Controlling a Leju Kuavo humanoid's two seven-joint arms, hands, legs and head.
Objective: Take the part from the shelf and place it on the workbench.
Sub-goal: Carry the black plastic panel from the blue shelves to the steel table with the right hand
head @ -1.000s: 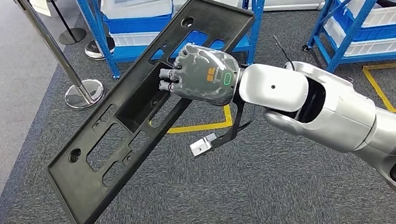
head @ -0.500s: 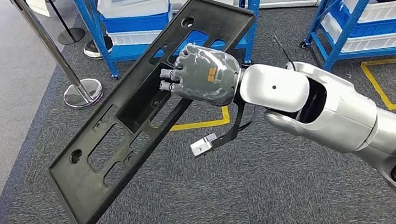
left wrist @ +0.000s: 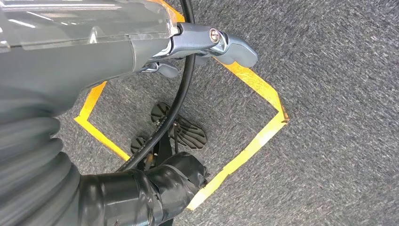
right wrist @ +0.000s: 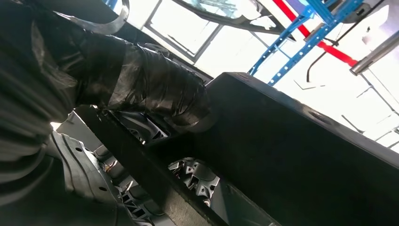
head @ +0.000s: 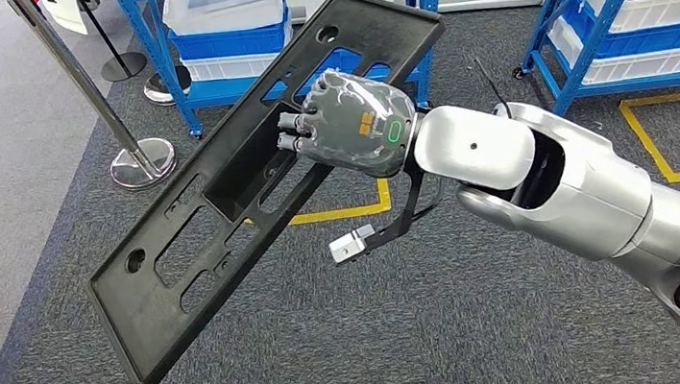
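Part (head: 223, 215): long black plastic panel with cutouts — held tilted in the air above the grey carpet (head: 382, 342), in front of the blue shelf (head: 298, 23).
Right hand (head: 348, 123): fingers curled through a cutout at the panel's middle, clamped on it.
Left hand (left wrist: 207, 44): over carpet — fingers apart, holding nothing.

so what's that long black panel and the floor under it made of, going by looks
The black panel looks like moulded plastic: matte, one piece, with a raised rim and clean cut-out slots; painted metal can't be ruled out. The floor looks like grey low-pile carpet, speckled and fibrous, marked with yellow tape.
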